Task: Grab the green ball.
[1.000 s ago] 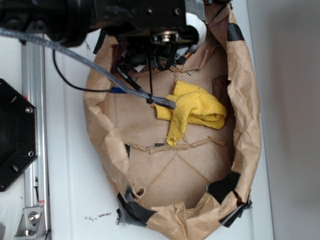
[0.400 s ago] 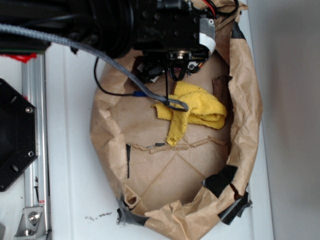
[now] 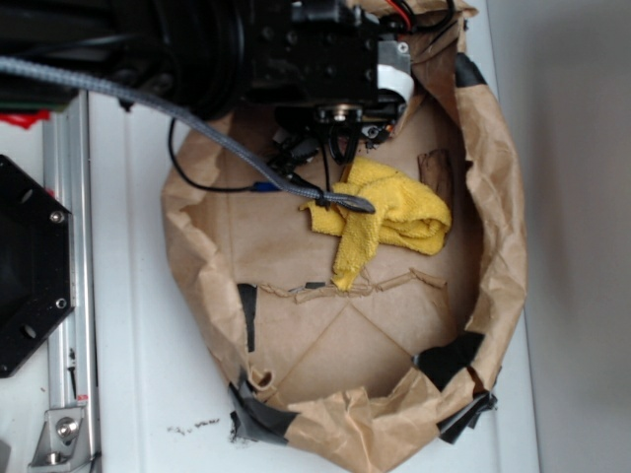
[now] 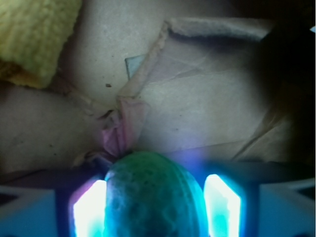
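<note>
Between the fingers (image 4: 89, 210) — the green ball (image 4: 153, 197), flanked closely.

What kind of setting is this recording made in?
Likely a lab robot workstation, not a home: a crumpled brown paper basin patched with black tape sits on a white table, beside a metal rail. Inside are a yellow cloth and the green ball.

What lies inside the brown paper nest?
Inside the paper nest lies a yellow cloth. The wrist view shows the green ball between the gripper fingers; in the exterior view the arm hides it.
</note>
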Action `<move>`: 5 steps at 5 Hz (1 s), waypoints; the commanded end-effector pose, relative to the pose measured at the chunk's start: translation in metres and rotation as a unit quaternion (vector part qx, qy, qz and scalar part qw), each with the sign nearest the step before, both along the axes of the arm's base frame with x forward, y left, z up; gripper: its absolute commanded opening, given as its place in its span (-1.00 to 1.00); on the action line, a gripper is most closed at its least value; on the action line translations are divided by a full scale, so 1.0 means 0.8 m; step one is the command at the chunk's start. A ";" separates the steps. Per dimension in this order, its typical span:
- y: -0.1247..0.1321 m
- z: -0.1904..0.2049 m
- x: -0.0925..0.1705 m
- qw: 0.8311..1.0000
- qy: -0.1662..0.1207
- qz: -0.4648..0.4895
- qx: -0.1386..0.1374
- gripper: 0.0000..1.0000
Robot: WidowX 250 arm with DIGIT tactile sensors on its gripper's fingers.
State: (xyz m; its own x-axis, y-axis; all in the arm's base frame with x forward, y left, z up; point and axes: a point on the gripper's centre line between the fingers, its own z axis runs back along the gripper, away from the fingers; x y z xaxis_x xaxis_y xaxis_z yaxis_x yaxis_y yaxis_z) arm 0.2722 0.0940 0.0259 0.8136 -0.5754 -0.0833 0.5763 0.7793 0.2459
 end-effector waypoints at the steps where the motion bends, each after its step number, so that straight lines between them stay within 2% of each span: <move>1: -0.077 0.102 0.018 0.995 -0.065 0.019 -0.076 -1.00; 2: -0.103 0.149 0.022 0.987 -0.086 0.035 -0.128 -1.00; 3: -0.114 0.161 0.019 0.986 -0.080 0.061 -0.133 -1.00; 4: -0.120 0.164 0.008 0.976 -0.075 0.130 -0.157 -1.00; 5: -0.131 0.178 -0.008 0.951 -0.088 0.242 -0.170 -1.00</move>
State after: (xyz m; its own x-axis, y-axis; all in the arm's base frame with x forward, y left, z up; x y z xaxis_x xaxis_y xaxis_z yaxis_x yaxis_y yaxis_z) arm 0.2600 -0.0036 0.1516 0.9869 -0.0695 0.1457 0.0730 0.9972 -0.0189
